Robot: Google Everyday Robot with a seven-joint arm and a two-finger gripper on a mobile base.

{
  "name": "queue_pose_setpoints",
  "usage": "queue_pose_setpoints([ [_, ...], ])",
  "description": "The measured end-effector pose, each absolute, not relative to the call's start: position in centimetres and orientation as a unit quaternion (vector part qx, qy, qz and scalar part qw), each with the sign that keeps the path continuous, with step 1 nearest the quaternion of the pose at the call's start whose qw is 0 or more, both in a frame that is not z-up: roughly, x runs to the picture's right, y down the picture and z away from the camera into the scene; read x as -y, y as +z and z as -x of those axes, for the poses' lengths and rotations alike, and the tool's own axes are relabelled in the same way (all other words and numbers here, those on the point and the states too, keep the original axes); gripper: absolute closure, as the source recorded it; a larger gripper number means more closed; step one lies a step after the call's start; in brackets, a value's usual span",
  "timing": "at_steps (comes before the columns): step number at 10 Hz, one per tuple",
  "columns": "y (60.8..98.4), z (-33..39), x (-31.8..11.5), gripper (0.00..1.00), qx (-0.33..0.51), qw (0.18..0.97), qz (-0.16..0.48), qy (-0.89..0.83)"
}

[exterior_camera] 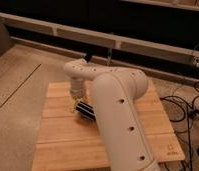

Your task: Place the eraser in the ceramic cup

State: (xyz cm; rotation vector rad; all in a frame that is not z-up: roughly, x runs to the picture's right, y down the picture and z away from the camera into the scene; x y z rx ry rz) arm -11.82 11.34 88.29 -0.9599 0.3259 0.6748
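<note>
while the gripper [75, 101] hangs at the end of the downturned wrist, low over the left part of the wooden table [58, 131], its fingers stand apart and hold nothing. the eraser [86, 111] lies flat on the boards just beside it, a little to the right and toward the near edge. the fingertips sit by its left end, and i cannot tell whether they touch it. its long axis runs slantwise, from upper left down to lower right, and its far end disappears behind the thick white arm [118, 120]. to my eye the next move needs a short shift along that slant toward the block's middle, with the fingers turned to close across its narrow width. no cup is in view, so i cannot say which way the carry will go.
</note>
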Motion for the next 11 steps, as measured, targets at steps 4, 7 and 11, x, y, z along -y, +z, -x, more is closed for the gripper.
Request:
queue_pose_setpoints([
  [4, 88.6, 11.5, -10.9, 0.59, -0.158, 0.822, 0.442, 0.322],
  [7, 88.5, 11.4, -10.9, 0.88, -0.16, 0.821, 0.439, 0.327],
  [11, 88.3, 11.6, -9.7, 1.0, -0.15, 0.824, 0.427, 0.341],
])
